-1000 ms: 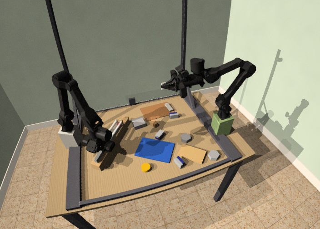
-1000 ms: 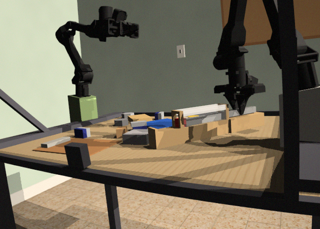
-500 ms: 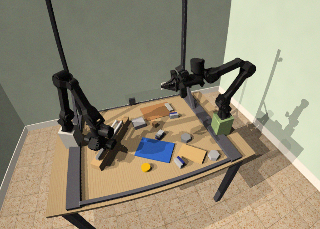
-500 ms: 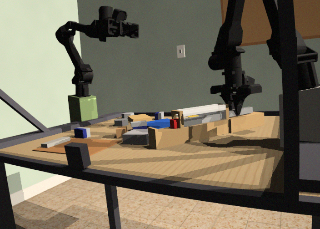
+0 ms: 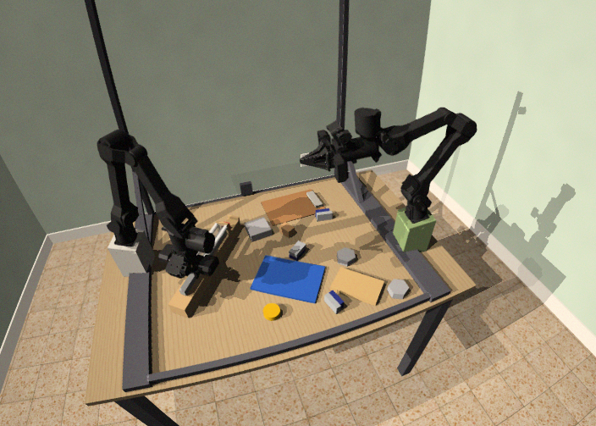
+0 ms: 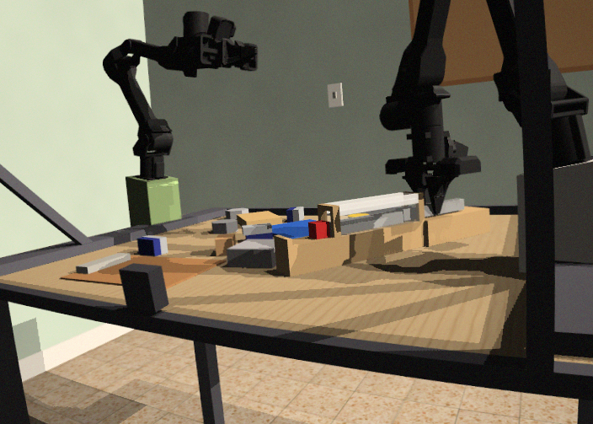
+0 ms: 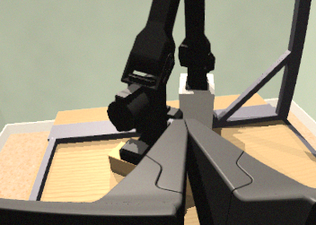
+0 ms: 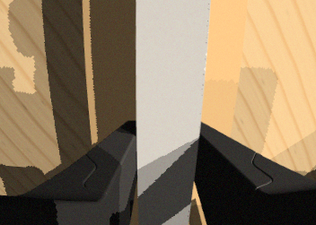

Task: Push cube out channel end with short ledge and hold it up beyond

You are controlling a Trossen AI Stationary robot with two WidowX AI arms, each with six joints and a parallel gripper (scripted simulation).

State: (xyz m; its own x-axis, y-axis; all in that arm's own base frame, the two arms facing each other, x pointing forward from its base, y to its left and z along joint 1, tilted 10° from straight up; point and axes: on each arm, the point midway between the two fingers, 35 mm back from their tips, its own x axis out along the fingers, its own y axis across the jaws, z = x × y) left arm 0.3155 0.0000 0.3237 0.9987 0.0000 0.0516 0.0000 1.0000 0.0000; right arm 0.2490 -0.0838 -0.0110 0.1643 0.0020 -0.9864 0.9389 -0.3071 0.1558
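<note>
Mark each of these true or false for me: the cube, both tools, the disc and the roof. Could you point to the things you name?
The red cube (image 6: 317, 229) is outside the channel (image 5: 223, 234) (image 6: 371, 202). True.
The left tool (image 5: 302, 160) (image 6: 255, 57) (image 7: 183, 129) grips the cube. False: it is shut with nothing in it.
The right tool (image 5: 190, 279) (image 6: 435, 212) (image 7: 155, 160) (image 8: 162, 131) has the grey bar (image 5: 186, 286) (image 6: 452, 206) (image 8: 171, 62) between its fingers. True.
The yellow disc (image 5: 272, 311) (image 6: 359, 215) is on the blue mat (image 5: 288, 279) (image 6: 296, 228). False: it lies apart from it.
The cube is higher than the channel's roof. False: it is lower.
</note>
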